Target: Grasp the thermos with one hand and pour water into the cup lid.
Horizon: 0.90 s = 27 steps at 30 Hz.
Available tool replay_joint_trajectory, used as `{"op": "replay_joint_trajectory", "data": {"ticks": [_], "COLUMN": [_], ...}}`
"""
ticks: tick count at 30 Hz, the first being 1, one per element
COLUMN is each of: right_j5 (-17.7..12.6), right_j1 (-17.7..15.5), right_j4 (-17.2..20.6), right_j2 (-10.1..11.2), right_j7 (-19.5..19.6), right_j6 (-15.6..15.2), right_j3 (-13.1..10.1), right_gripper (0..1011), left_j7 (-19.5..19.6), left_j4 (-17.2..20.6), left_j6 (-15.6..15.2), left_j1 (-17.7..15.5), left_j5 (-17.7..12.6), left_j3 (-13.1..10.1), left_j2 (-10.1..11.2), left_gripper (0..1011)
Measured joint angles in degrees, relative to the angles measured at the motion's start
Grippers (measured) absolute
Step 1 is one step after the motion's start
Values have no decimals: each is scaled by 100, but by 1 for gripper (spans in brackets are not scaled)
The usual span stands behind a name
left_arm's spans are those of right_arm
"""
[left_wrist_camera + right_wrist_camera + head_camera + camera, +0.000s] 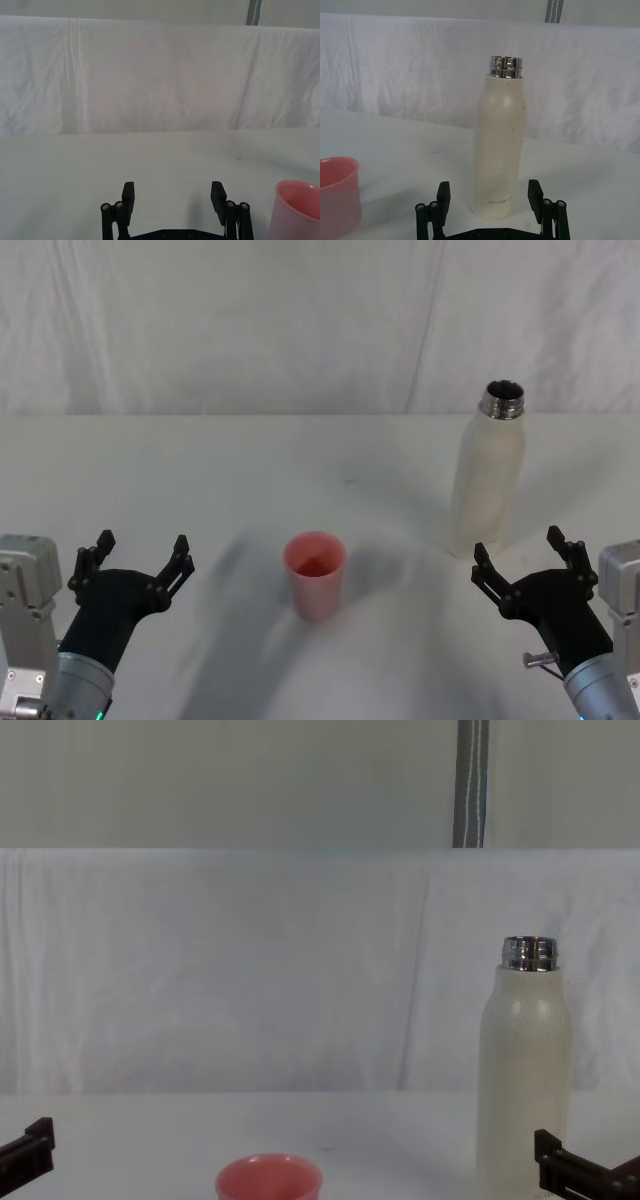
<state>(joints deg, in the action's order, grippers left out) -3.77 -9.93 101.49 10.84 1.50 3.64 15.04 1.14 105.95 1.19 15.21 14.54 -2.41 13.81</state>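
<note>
The cream-white thermos (488, 472) stands upright and uncapped at the right of the table, its steel neck showing (501, 145) (524, 1065). The pink cup lid (316, 574) sits upright in the middle, nearer me (297, 210) (337, 194) (269, 1177). My right gripper (522, 549) is open just in front of the thermos, not touching it, and its two jaws frame the bottle's base (489, 196). Low at the left my left gripper (141, 551) is open and holds nothing (173, 196); the cup lid stands to its right. No water is seen.
A white cloth hangs as a backdrop (250, 320) behind the table. A grey vertical post (471, 782) rises behind the backdrop. Bare tabletop lies between cup lid and thermos.
</note>
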Motion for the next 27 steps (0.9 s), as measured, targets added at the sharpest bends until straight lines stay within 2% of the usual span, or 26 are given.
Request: {"op": "replay_joint_trajectory", "data": {"ticks": [27], "right_j5": [0], "right_j1": [0], "right_j4": [0], "right_j2": [0], "right_j7": [0], "right_j6": [0], "right_j3": [0], "right_gripper": [1001], "left_j7": [0], "left_j4": [0], "left_j6": [0], "left_j1": [0], "left_j5": [0], "left_j3": [0], "left_j2": [0], "left_gripper": [1001]}}
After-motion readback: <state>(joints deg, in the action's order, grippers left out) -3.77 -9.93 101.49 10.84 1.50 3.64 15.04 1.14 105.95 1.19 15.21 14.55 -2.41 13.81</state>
